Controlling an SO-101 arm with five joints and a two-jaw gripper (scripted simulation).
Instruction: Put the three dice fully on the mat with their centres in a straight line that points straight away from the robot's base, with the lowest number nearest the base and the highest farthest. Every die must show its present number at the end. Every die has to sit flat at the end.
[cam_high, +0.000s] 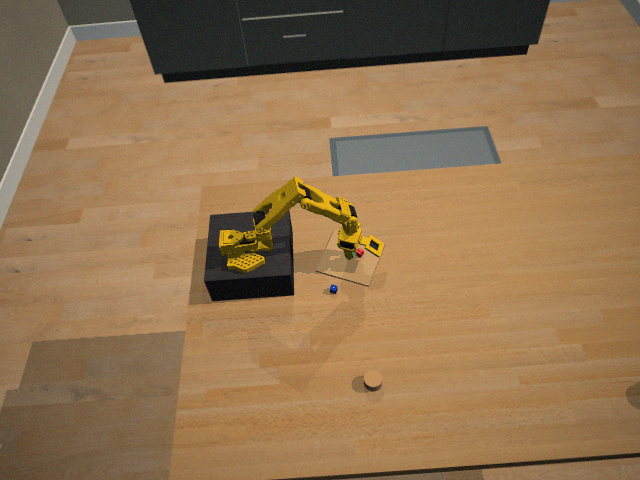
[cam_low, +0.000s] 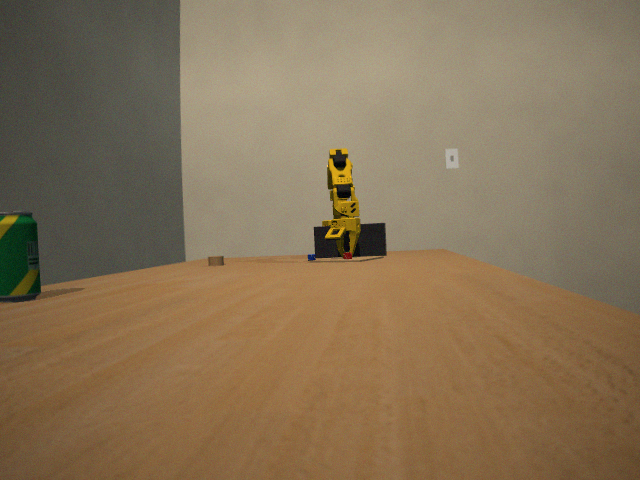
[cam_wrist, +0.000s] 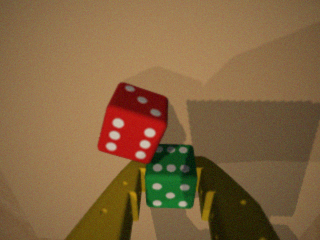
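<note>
My gripper (cam_wrist: 171, 197) is shut on a green die (cam_wrist: 171, 181) and holds it low over the tan mat (cam_high: 347, 262); the die also shows in the top view (cam_high: 350, 253). A red die (cam_wrist: 132, 122) sits on the mat just ahead and left of the green one, corner to corner with it; I cannot tell if they touch. Its six-pip face is toward the wrist camera, with a three-pip face beyond. It also shows in the top view (cam_high: 359, 252). A blue die (cam_high: 333, 289) lies on the table off the mat, near the mat's front edge.
The arm stands on a black box (cam_high: 249, 255) left of the mat. A small wooden disc (cam_high: 372, 379) lies farther out on the table. A green and yellow can (cam_low: 18, 255) stands close to the exterior camera. A grey panel (cam_high: 413, 149) is set in the floor.
</note>
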